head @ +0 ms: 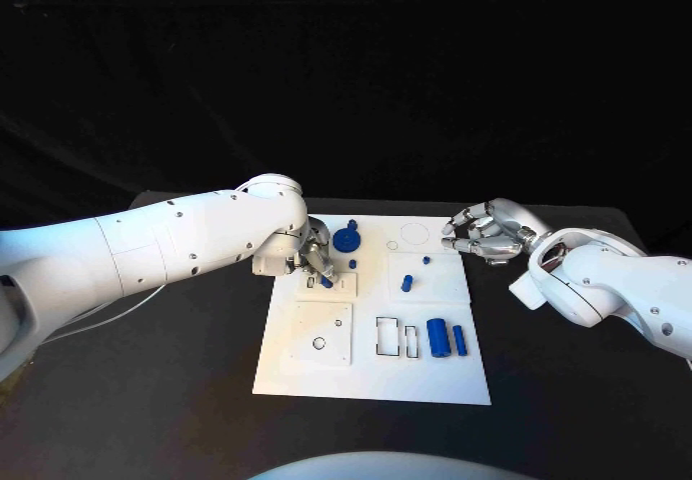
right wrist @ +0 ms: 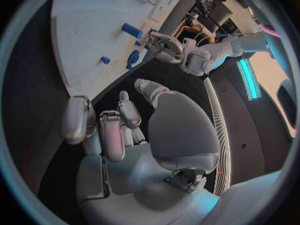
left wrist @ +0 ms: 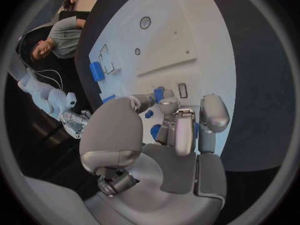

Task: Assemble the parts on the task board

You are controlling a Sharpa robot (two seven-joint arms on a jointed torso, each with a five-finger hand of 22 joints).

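Observation:
The white task board (head: pixel 372 375) lies in the middle of the table. My left hand (head: pixel 300 254) hovers over its far left part and pinches a small blue part (head: pixel 326 281) between thumb and a finger, close to a narrow slot (left wrist: pixel 182 90); the same part (left wrist: pixel 159 94) shows in the left wrist view. A round blue part (head: pixel 348 240) stands just beyond it. Two long blue parts (head: pixel 437 338) lie side by side at the near right. My right hand (head: pixel 486 236) hangs by the board's far right corner, fingers half bent and holding nothing.
Small blue pieces (head: pixel 408 282) sit mid-board, with two tinier ones (head: pixel 426 262) behind. An empty rectangular frame (head: pixel 388 336) and a square plate with a ring hole (head: pixel 319 343) occupy the near half. Black table surrounds the board (right wrist: pixel 87 30).

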